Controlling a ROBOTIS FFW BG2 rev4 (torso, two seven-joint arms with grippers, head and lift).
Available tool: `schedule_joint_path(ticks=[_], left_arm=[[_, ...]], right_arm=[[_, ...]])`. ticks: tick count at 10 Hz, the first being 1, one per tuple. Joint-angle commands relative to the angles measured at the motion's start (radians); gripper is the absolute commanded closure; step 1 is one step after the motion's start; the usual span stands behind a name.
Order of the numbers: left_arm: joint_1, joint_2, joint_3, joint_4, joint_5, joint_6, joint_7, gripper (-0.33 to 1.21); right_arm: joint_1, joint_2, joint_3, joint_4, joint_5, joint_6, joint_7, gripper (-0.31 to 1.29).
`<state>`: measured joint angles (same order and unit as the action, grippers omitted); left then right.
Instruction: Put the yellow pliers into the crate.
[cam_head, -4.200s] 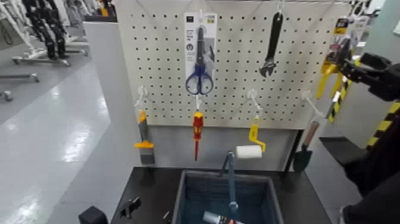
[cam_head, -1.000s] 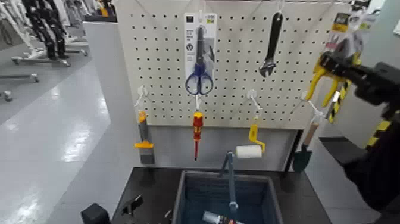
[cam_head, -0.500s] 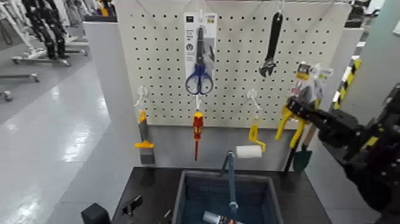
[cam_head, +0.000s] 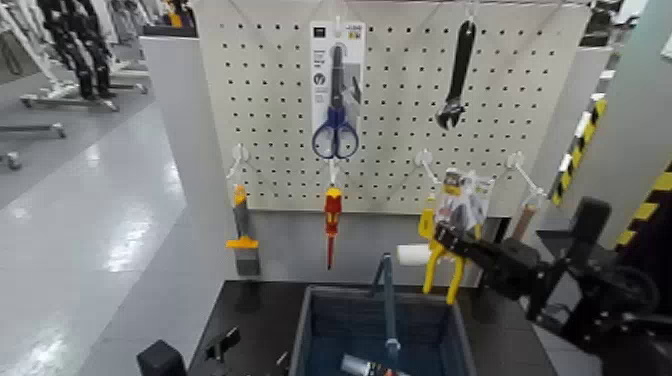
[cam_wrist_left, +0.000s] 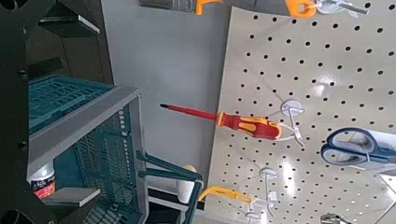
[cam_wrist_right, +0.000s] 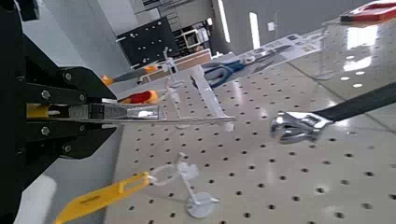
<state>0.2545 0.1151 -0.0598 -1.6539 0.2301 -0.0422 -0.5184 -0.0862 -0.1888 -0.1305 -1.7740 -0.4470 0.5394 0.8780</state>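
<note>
The yellow pliers (cam_head: 443, 262), on their printed card, hang handles-down in my right gripper (cam_head: 468, 245), which is shut on them. They are in front of the pegboard's lower right, just above the far right corner of the blue-grey crate (cam_head: 302, 325). In the right wrist view the card with the pliers (cam_wrist_right: 163, 114) shows edge-on between the fingers (cam_wrist_right: 70, 93). My left gripper (cam_head: 158, 359) is parked low at the left of the crate. The crate also shows in the left wrist view (cam_wrist_left: 89, 117).
On the pegboard (cam_head: 395, 150) hang blue scissors (cam_head: 335, 95), a black wrench (cam_head: 457, 75), a red screwdriver (cam_head: 332, 215), an orange-yellow scraper (cam_head: 242, 235) and a white paint roller (cam_head: 416, 254). A can (cam_head: 355, 365) lies in the crate.
My right gripper has carried the pliers down and to the left, from the pegboard's upper right edge to just above the crate's far right corner. The left arm has not moved.
</note>
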Motion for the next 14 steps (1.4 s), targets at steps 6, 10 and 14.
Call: schedule_joint_path(ticks=[6,10,14], left_arm=[[0.0,0.0,-0.002,-0.001,0.0,-0.001,-0.008,0.1],[0.002,0.002,-0.002,-0.001,0.0,-0.001,-0.009,0.1],[0.002,0.002,0.0,-0.003,0.0,-0.001,-0.011,0.1]], right_arm=[[0.057,0.011,0.101,0.143,0.148,-0.012,0.003,1.08],[0.059,0.012,0.095,0.156,0.168,0.04,-0.013,0.3],[0.06,0.014,0.089,0.139,0.168,0.039,-0.019,0.15]])
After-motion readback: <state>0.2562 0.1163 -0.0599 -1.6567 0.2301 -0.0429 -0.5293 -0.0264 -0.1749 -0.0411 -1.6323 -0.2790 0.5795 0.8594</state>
